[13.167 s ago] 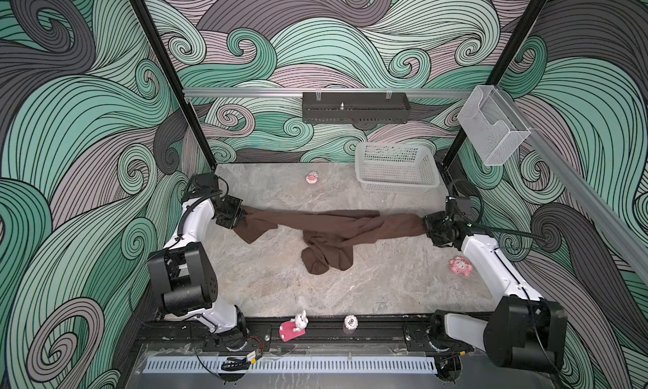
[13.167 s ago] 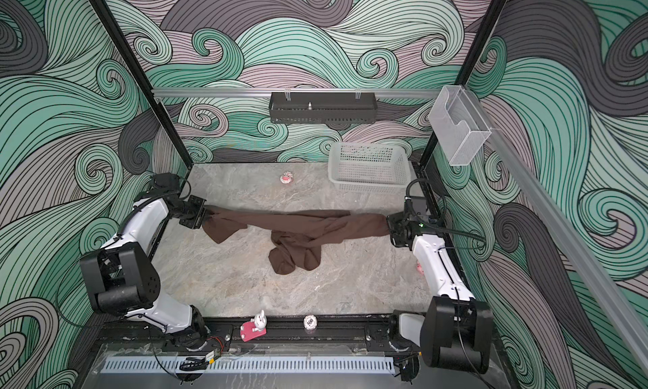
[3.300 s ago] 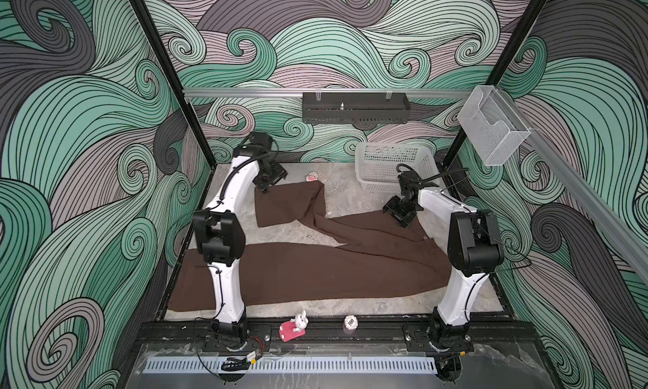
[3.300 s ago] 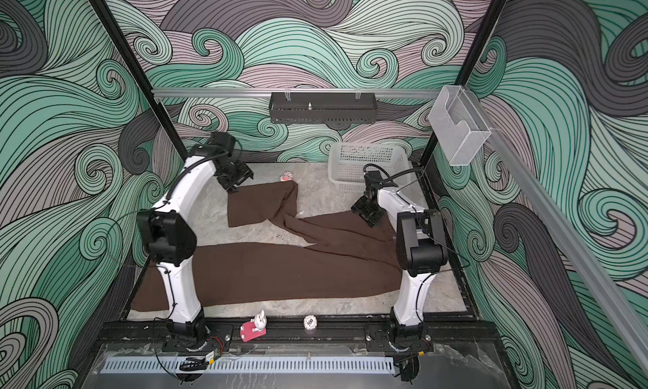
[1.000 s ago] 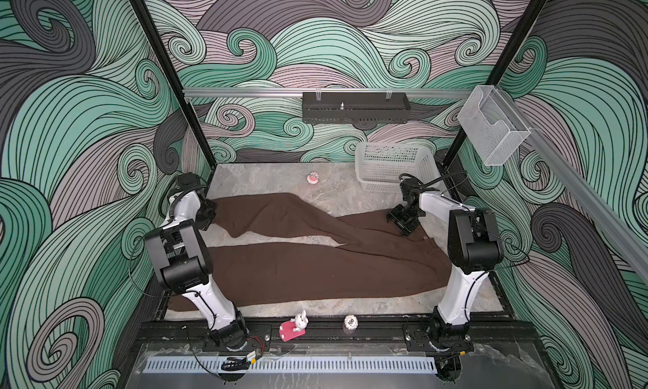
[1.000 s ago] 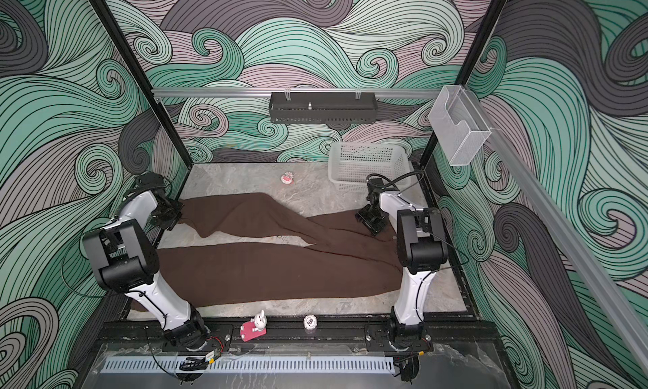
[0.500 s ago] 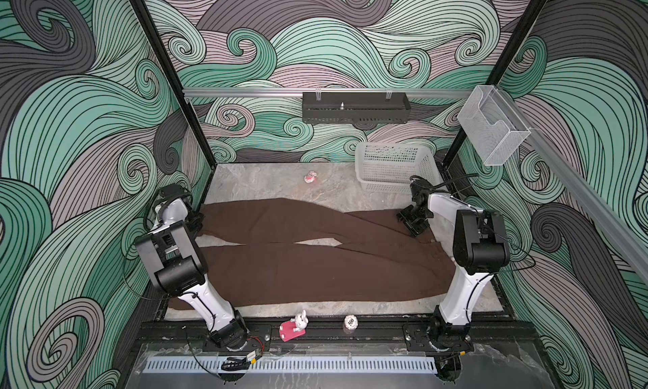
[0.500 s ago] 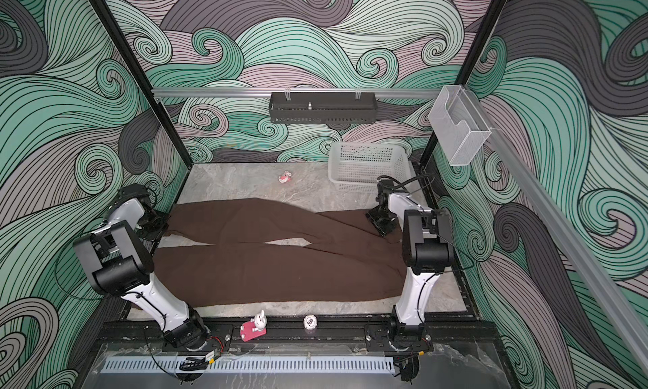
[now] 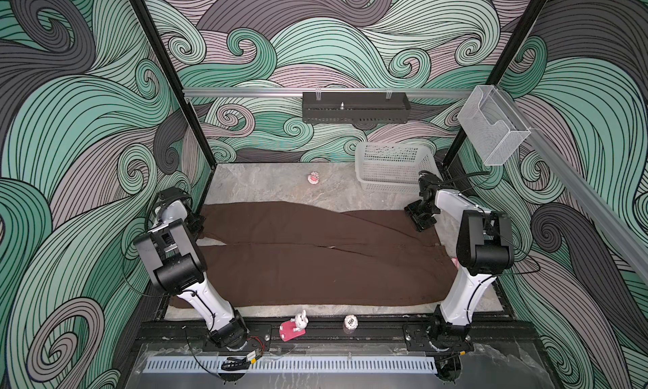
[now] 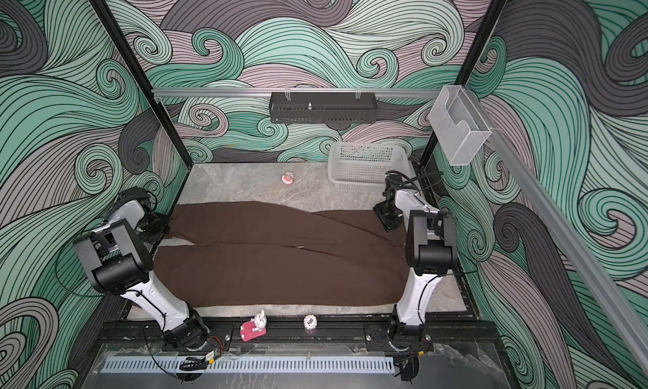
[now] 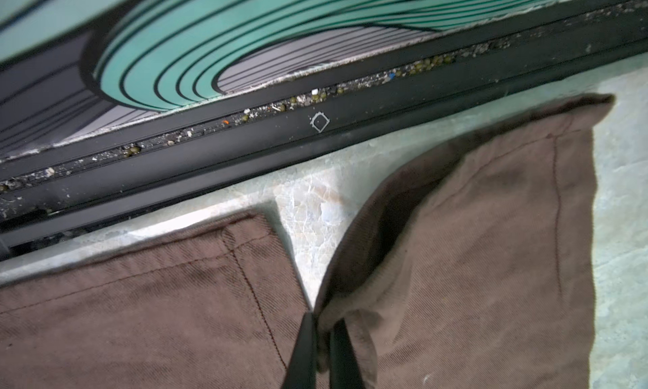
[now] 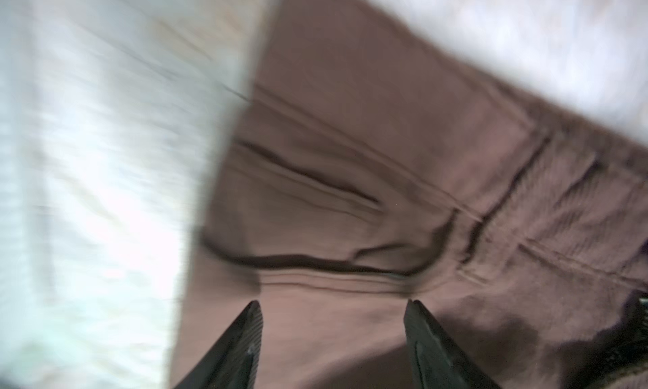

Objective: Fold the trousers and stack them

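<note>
Left hand is pinched tight on the corner of one leg end of the brown trousers. Right hand is spread wide and holds nothing; it hangs just over the trousers' waist, near the basket. Trousers lie flat on the surface, in front of the basket, both legs reaching away from it.

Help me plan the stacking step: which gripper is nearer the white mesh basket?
Right. The right gripper sits open by the basket's near corner, above the trousers' waist; the left gripper is far across at the left side, shut on a leg hem.
</note>
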{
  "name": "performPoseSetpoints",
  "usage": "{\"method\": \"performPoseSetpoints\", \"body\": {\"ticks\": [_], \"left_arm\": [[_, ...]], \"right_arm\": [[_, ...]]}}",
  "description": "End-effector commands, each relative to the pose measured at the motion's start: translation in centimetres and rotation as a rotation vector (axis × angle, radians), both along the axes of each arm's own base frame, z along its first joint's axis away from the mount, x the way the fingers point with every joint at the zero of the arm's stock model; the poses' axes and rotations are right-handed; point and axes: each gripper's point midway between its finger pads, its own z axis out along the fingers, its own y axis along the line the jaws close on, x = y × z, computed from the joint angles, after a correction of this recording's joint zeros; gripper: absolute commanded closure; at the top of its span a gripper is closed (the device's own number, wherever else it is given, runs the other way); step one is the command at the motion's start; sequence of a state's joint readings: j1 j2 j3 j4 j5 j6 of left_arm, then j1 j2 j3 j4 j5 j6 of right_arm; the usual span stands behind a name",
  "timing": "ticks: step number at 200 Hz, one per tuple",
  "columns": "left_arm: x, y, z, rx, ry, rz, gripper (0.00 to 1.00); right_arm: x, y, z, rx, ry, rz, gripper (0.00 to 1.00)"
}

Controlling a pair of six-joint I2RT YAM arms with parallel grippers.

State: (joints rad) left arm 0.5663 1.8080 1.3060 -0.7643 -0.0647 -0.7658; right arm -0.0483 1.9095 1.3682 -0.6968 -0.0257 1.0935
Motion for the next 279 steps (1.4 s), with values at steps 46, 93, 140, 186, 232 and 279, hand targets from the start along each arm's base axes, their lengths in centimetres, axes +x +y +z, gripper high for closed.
{"method": "performPoseSetpoints", "body": {"ticks": [46,93,140,186,232,279], "left_arm": [[0.0,-0.7,-0.4,-0.015,0.018,-0.045,1.00],[-0.1,-0.7,-0.2,-0.009,0.019,-0.048,1.00],[-0.1,-0.5,0.0,-0.003,0.021,-0.050,1.00],[-0.3,-0.2,0.4,0.014,0.034,-0.052,1.00],[-0.4,-0.1,0.5,0.024,0.040,-0.051,1.00],[-0.3,0.1,0.8,0.031,0.040,-0.049,1.00]], "right_arm": [[2.0,-3.9,0.5,-0.039,0.048,-0.192,0.37],[2.0,-4.2,-1.2,-0.023,0.085,-0.285,0.40],[2.1,-4.5,-3.0,-0.022,0.122,-0.383,0.45],[3.8,-4.2,-2.3,0.031,0.084,-0.430,0.41],[4.2,-3.8,-2.4,0.066,0.085,-0.468,0.38],[4.0,-3.8,-4.5,0.066,0.128,-0.490,0.40]]}}
